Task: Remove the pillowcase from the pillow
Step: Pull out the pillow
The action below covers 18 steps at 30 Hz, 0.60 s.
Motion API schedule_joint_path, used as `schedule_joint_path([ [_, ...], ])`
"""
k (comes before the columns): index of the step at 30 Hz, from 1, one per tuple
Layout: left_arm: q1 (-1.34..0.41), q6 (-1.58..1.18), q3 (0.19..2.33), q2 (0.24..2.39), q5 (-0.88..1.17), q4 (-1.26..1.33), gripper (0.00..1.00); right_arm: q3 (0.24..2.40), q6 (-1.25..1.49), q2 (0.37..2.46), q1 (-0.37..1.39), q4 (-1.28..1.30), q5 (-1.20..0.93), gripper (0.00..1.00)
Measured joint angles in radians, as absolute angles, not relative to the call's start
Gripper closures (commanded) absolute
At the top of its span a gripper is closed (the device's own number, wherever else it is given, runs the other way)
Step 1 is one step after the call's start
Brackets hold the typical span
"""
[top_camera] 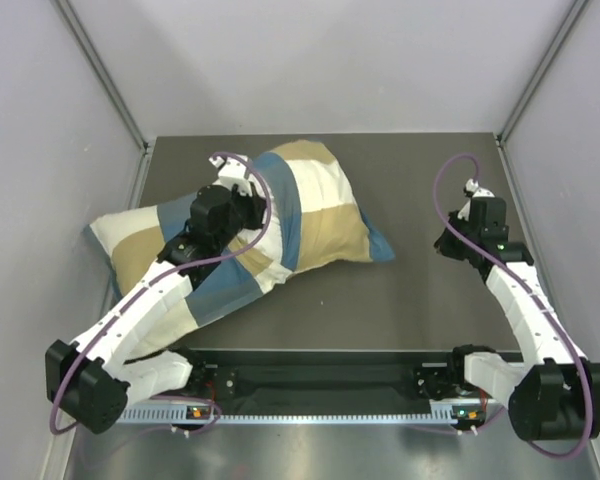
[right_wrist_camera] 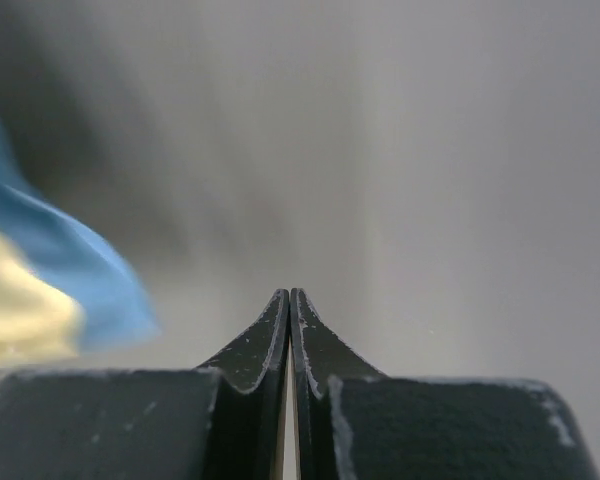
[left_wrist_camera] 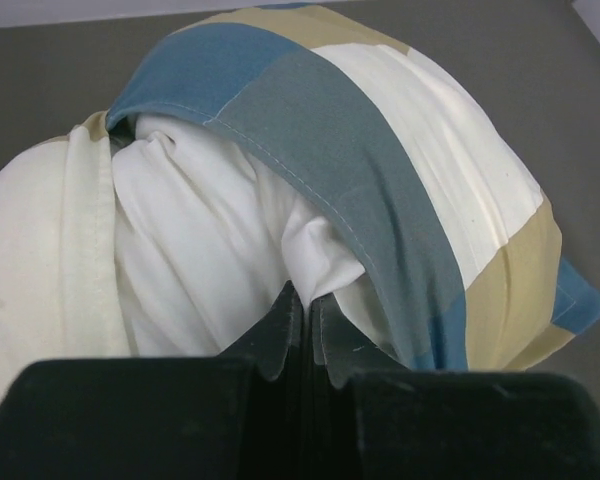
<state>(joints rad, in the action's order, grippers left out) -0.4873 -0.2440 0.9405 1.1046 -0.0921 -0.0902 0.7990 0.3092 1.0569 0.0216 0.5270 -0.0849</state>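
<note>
The checked pillowcase [top_camera: 320, 215] lies bunched on the left half of the table, with a blue corner pointing right. In the left wrist view its blue-edged opening [left_wrist_camera: 380, 130] is pulled back and the white pillow [left_wrist_camera: 200, 240] shows inside. My left gripper [top_camera: 242, 205] is raised well above the table, and its jaws [left_wrist_camera: 307, 290] are shut on a fold of the white pillow fabric. My right gripper [top_camera: 448, 240] is shut and empty, low over the table just right of the pillowcase's blue corner [right_wrist_camera: 70, 260]. Its closed fingertips [right_wrist_camera: 289, 292] hold nothing.
The dark table mat [top_camera: 420, 300] is enclosed by grey walls on the left, back and right. The black mounting rail [top_camera: 320, 380] with both arm bases runs along the near edge.
</note>
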Motion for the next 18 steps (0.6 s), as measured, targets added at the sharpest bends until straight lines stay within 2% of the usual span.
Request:
schedule_joint_path([
  [1, -0.503, -0.244, 0.941, 1.106, -0.086, -0.099, 1.00, 0.804, 0.308, 1.045, 0.029, 0.532, -0.088, 0.99],
  [3, -0.546, -0.241, 0.941, 1.116, -0.078, -0.110, 1.00, 0.813, 0.309, 1.007, 0.060, 0.540, -0.093, 0.84],
  [4, -0.567, -0.239, 0.941, 1.126, -0.075, -0.115, 1.00, 0.816, 0.312, 0.984, 0.084, 0.540, -0.094, 0.74],
  [5, -0.587, -0.239, 0.941, 1.139, -0.075, -0.117, 1.00, 0.822, 0.319, 0.958, 0.120, 0.540, -0.094, 0.54],
  [9, -0.647, -0.243, 0.950, 1.187, -0.080, -0.117, 1.00, 0.866, 0.363, 0.879, 0.347, 0.530, -0.068, 0.22],
  [12, -0.670, -0.248, 0.955, 1.195, -0.104, -0.115, 1.00, 0.881, 0.416, 0.857, 0.524, 0.486, -0.024, 0.14],
  [18, -0.684, -0.265, 0.960, 1.203, -0.124, -0.113, 1.00, 0.881, 0.512, 0.944, 0.806, 0.415, 0.101, 0.12],
])
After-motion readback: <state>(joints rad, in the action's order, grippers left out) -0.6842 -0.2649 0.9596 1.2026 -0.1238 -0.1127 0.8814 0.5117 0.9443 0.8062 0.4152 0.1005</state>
